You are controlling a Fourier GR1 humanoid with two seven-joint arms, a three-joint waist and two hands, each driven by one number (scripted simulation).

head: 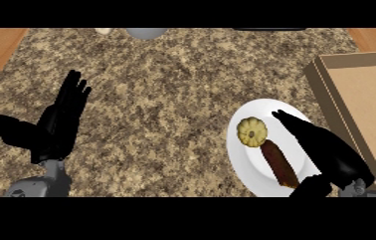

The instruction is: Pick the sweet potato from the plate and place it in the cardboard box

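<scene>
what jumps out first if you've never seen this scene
The white plate at the lower right stands out against the speckled counter, holding a dark brown sweet potato and a round yellow item. The right robot hand is over the plate's right side, fingers straight, beside the sweet potato, with the open cardboard box at the right edge. The left robot hand rests open at the left, fingers up.

Speckled counter [183,74]. White plate [246,159], at 4 o'clock, bears a brown sweet potato [279,162] with a yellow round slice [252,132] at its 11 o'clock. Right hand [330,154], fingers straight, lies at its 3 o'clock; cardboard box [323,92] further right. Left hand [58,124] rests open at 9 o'clock.
</scene>
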